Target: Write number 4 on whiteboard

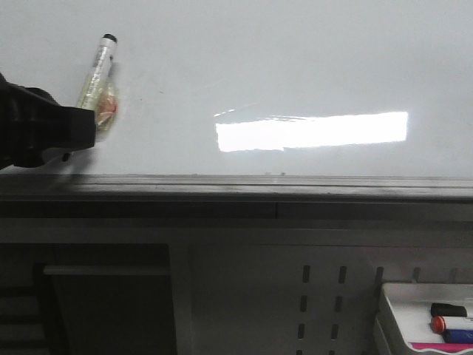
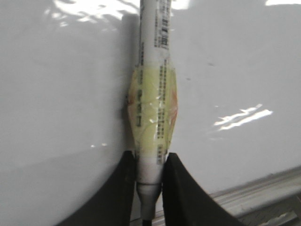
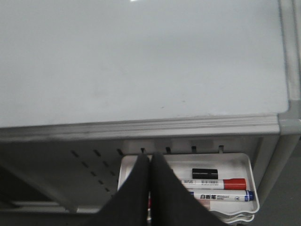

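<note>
Whiteboard (image 1: 295, 59) blank; left gripper (image 2: 149, 172) clamps upward-tilted marker (image 1: 97, 74).

The whiteboard (image 1: 295, 59) is glossy white with a bright rectangular glare, edged by a dark grey ledge (image 1: 236, 185). The black left tool (image 2: 149, 183) grips a white marker (image 2: 153, 94) printed in black, wrapped in yellowish tape. The white tray (image 3: 249, 174) holds red-capped and blue-capped pens.

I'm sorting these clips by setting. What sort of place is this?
Probably an office or lab writing station: a large glossy whiteboard with a ledge, a white tray of spare markers below it, and the left gripper holding a taped marker against the board.
</note>
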`<state>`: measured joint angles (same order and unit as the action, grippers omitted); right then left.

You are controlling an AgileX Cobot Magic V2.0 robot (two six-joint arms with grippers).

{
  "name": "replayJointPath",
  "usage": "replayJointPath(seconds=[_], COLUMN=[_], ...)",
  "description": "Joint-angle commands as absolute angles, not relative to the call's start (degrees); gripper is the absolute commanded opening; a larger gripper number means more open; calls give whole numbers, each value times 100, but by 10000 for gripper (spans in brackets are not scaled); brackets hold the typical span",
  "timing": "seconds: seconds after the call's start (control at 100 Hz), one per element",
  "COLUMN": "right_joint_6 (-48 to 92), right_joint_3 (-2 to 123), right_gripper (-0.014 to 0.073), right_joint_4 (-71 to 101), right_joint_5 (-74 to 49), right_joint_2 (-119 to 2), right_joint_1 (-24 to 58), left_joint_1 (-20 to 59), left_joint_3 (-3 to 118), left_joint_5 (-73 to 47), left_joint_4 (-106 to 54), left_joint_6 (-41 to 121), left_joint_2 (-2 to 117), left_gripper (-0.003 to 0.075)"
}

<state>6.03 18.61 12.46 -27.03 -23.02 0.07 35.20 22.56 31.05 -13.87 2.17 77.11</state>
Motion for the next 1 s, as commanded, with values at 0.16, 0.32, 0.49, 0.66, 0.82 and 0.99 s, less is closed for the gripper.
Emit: replayJointPath(seconds=[0.16, 0.32, 0.49, 0.66, 0.82, 0.99], right_joint_6=[1700, 1721, 1889, 1940, 1940, 1940], right_joint_3=[2517, 2866, 3154, 3528, 3935, 4361], right_gripper=[-54, -52, -51, 141, 398, 390], right_joint_4=[2087, 2148, 2138, 1897, 1898, 1898], right_joint_5=[-2623, -2455, -1814, -1616, -1556, -1553], right_joint_2=[-2716, -3232, -3896, -4626, -5268, -5739], right_joint_1=[1284, 2375, 3490, 4397, 4745, 4791], left_joint_1=[3574, 3665, 3665, 3665, 3665, 3665], left_joint_3=[2409, 2254, 2076, 2076, 2076, 2076], left_joint_5=[2843, 2466, 2480, 2478, 2478, 2499], left_joint_4=[1249, 2696, 4068, 4745, 4889, 4911], left_joint_6=[182, 182, 182, 182, 182, 182], left_joint_2=[6832, 6144, 5745, 5737, 5737, 5737], left_gripper=[-20, -20, -20, -20, -20, -20])
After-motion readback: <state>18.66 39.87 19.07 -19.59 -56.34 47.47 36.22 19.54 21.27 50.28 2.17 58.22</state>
